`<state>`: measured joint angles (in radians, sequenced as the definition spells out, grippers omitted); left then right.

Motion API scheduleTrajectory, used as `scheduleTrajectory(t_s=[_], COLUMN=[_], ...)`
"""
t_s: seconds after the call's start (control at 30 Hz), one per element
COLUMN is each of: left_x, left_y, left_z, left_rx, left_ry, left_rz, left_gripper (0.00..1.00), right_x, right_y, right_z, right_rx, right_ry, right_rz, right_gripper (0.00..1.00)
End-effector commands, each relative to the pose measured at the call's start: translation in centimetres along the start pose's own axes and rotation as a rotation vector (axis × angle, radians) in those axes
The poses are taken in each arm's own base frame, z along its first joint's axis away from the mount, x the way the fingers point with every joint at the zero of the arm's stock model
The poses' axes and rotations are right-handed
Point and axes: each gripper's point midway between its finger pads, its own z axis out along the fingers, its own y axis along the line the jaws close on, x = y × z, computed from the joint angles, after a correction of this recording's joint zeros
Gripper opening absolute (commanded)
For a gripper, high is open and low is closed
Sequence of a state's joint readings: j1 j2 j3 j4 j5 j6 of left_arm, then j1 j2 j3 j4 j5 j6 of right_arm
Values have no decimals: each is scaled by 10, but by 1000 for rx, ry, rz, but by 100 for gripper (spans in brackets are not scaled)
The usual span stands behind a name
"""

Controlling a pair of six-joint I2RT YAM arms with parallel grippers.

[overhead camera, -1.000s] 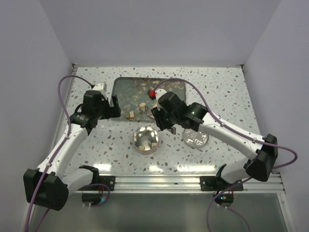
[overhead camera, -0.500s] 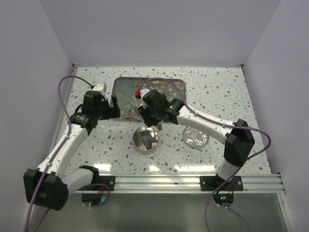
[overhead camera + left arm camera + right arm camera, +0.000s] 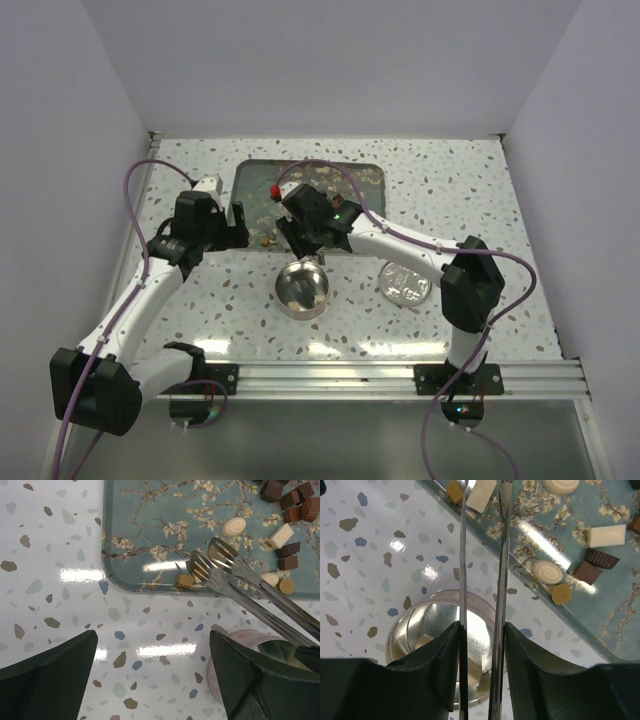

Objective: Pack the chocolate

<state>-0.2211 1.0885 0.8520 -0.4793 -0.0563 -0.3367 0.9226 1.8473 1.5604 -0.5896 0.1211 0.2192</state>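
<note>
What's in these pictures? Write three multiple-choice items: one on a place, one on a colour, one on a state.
1. Where is the tin? A) on the table next to the tray B) inside the tray C) off the table
2. The tray's colour? A) red B) blue-green C) white
3. The right gripper is A) open, empty B) shut on the tin C) shut on the tongs
A: it stands on speckled tabletop. B: blue-green under the blossoms. C: it clamps the tongs' arms.

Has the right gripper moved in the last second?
Yes. The right gripper, holding tongs, slid left along the tray's near edge to just beyond the tin.
</note>
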Motion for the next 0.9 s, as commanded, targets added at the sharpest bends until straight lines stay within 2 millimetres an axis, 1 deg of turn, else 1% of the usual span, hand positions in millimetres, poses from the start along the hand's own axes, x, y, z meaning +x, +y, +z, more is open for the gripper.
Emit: scheduleTrajectory(t_s=[0.0, 0.3, 0.33, 0.47, 0.6, 0.67, 0.7, 0.87], left_x=[-5, -2, -2, -1, -1, -2, -2, -1], left_y=[2, 5, 5, 5, 4, 4, 4, 4], left_z=[-2, -3, -3, -3, -2, -2, -2, -2], left_rx=[1, -8, -7, -5, 0, 0, 1, 3], left_ry=[-34, -30, -31, -31, -33, -34, -37, -36], left_rz=[31, 51, 51, 43, 40, 39, 40, 30], left_gripper=[100, 100, 100, 100, 100, 100, 100, 100], right_x=[-24, -20, -22, -20, -12, -11, -10, -17], right_y=[-3, 0, 1, -3, -6, -7, -8, -14], right_z=[-4, 11, 10, 9, 10, 8, 7, -8], right_rx=[29, 27, 27, 41, 58, 64, 69, 94], right_ry=[-66, -30, -36, -27, -1, 4, 7, -17], right_rz=[9, -3, -5, -9, -14, -16, -13, -10], right_gripper=[42, 42, 42, 41, 37, 33, 29, 26])
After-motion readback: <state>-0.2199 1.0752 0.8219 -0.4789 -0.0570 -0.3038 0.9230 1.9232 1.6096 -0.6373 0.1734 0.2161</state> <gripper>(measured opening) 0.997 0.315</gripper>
